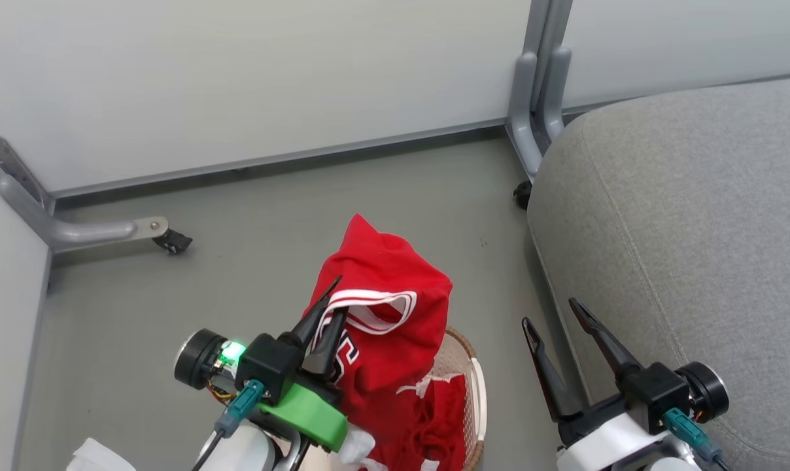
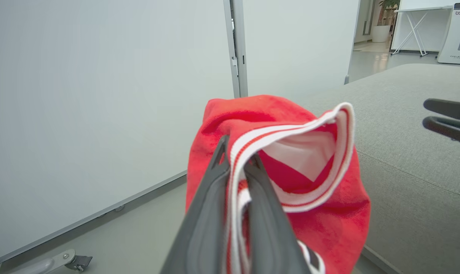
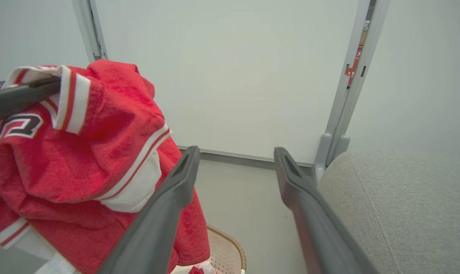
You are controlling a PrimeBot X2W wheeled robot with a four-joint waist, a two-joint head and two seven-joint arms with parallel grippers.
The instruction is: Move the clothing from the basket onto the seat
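Our left end effector (image 1: 340,297) pinched the red, white-trimmed jersey (image 1: 395,340) above the cream perforated plastic basket (image 1: 477,386), hem possibly inside; our right end effector (image 1: 549,311) gaped empty beside the grey fabric seat (image 1: 683,216).

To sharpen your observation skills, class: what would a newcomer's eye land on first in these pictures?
The bright red garment hangs over the basket at the head view's bottom centre, pinched at its striped trim by the left gripper. The big grey seat spreads on the right, with the open right gripper near its edge.
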